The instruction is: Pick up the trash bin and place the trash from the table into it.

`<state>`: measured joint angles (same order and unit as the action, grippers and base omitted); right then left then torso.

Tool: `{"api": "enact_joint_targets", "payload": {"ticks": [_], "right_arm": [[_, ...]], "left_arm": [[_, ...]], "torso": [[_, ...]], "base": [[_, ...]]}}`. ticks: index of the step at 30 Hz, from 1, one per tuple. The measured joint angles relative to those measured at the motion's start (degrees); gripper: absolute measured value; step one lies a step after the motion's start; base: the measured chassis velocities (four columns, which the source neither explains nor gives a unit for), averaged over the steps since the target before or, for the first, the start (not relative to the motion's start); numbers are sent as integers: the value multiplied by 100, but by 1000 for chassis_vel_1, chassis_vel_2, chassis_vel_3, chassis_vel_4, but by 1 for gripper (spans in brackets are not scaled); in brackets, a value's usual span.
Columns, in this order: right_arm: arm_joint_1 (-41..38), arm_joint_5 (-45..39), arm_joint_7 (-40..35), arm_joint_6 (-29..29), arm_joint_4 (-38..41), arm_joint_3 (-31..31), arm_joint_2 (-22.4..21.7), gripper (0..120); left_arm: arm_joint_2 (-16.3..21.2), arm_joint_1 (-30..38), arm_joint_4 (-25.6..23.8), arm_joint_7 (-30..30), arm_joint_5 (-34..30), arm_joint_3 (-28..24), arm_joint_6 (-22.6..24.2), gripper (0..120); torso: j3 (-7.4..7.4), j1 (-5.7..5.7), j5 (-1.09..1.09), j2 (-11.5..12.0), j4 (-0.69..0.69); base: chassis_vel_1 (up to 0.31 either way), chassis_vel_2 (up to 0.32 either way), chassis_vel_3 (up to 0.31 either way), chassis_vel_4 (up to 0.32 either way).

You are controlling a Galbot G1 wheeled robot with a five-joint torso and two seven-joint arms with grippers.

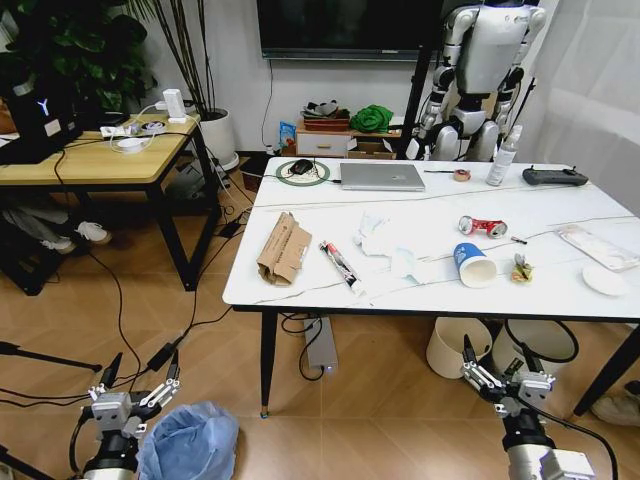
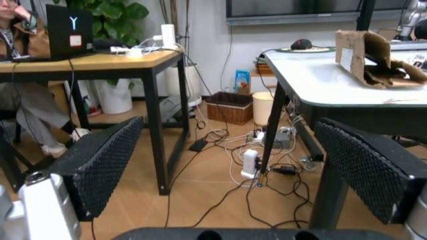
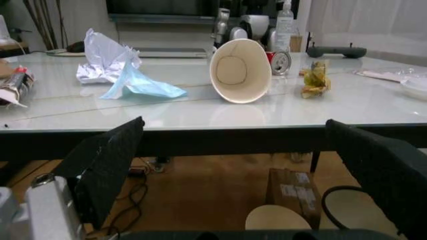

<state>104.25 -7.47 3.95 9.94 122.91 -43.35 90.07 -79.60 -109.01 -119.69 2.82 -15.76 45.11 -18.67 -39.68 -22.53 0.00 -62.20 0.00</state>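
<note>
Left gripper (image 1: 133, 392) is hanging w/ fingers spread, empty; small bin lined w/ crinkly light-blue plastic bag (image 1: 190, 441) is sitting on floor just beside it, toward robot's right. Right gripper (image 1: 497, 375) is spread too, below the white marble-look table (image 1: 300, 283) edge, blue-white paper cup (image 3: 240, 70) ahead. Risk: fingers pinching only the loose liner, bin slipping. No readable writing; black laptop (image 2: 69, 31) is showing a pale "Y" logo.

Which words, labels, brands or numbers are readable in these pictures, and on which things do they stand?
"Y": a white logo mark on the black laptop lid on the yellow-wood desk.
Sticker under that logo: too small to read.
Label on the crumpled brown cardboard: blurred.
Crushed red can: print unreadable.
Thin wrapper: print unreadable.
Blue-white paper cup: no legible text.
</note>
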Motion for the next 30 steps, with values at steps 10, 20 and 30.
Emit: {"api": "enact_joint_targets", "payload": {"ticks": [10, 20, 30], "right_arm": [[8, 0, -3, 0, 1, -6, 8, 100], [-52, 4, -16, 0, -32, -11, 73, 100], [-75, 66, -24, 45, -115, 10, 133, 100]], "left_arm": [[-25, 34, 36, 9, 26, -42, 6, 100], [-39, 55, 95, 21, 60, -71, 19, 100], [-15, 68, 205, 25, 118, -60, 28, 100]], "torso": [[168, 137, 0, 305, 0], [345, 274, 0, 618, 0], [496, 386, 0, 882, 0]], "base": [[0, 0, 0, 0], [0, 0, 0, 0], [0, 0, 0, 0]]}}
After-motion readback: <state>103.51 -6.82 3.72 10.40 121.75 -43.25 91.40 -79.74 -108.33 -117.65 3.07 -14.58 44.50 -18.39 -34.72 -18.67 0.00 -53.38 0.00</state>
